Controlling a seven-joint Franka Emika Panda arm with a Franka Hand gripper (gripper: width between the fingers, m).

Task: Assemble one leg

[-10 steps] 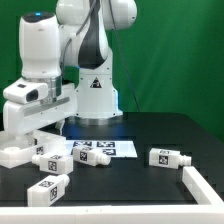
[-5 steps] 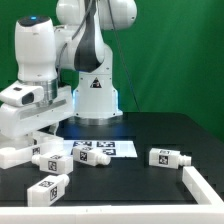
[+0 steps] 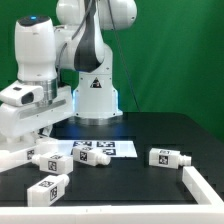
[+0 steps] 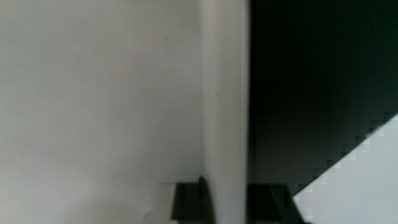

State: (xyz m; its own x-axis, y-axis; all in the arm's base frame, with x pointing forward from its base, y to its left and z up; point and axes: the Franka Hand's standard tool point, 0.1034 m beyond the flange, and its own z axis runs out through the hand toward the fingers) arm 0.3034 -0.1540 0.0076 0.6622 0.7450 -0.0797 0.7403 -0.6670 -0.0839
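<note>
Several white legs with tag stickers lie on the black table: one point(image 3: 49, 162) just beside the gripper, one point(image 3: 45, 188) at the front, one point(image 3: 93, 155) by the marker board, one point(image 3: 170, 158) toward the exterior view's right. My gripper point(image 3: 30, 140) is at the exterior view's left, over a large flat white panel point(image 3: 14, 157). In the wrist view the panel point(image 4: 98, 100) fills one side. Its raised rim point(image 4: 222, 90) runs between my two dark fingers point(image 4: 189, 200), and the gripper point(image 4: 226, 202) is shut on that rim. No leg is held.
The marker board point(image 3: 108, 147) lies in the middle, in front of the robot base point(image 3: 95, 95). A white L-shaped rail point(image 3: 196, 186) stands at the front of the exterior view's right. A green wall is behind.
The arm has come down a little and drawn slightly toward the exterior view's left. The white panel has shifted and tilted with it. The legs have not moved.
</note>
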